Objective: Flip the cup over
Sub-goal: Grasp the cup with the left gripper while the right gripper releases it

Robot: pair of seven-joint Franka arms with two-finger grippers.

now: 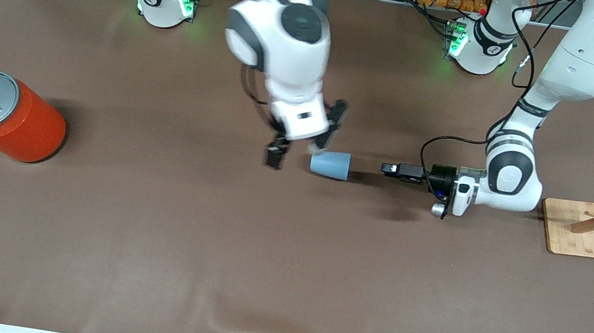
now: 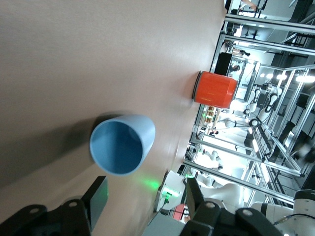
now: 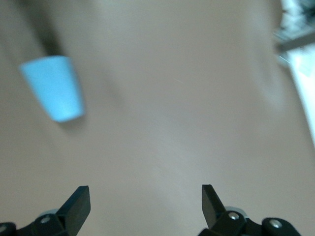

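I see the small light-blue tapered plastic cup lying on its side on the brown table cloth, roughly mid-table, its open mouth turned toward the left arm's end. In the left wrist view I look straight into that mouth. My left gripper sits low and level near the cup's mouth, not touching it, with its fingers spread apart. My right gripper hangs over the cloth just beside the cup's closed base, fingers wide open and holding nothing; in its wrist view the cup lies apart from the fingertips. I judge the flip is not yet done: the cup is free and neither hand grips it. The next move, I think, calls for one gripper to close on the wall or rim and tip the cup upright. The big orange cylindrical can with a grey lid stands well apart, toward the right arm's end.
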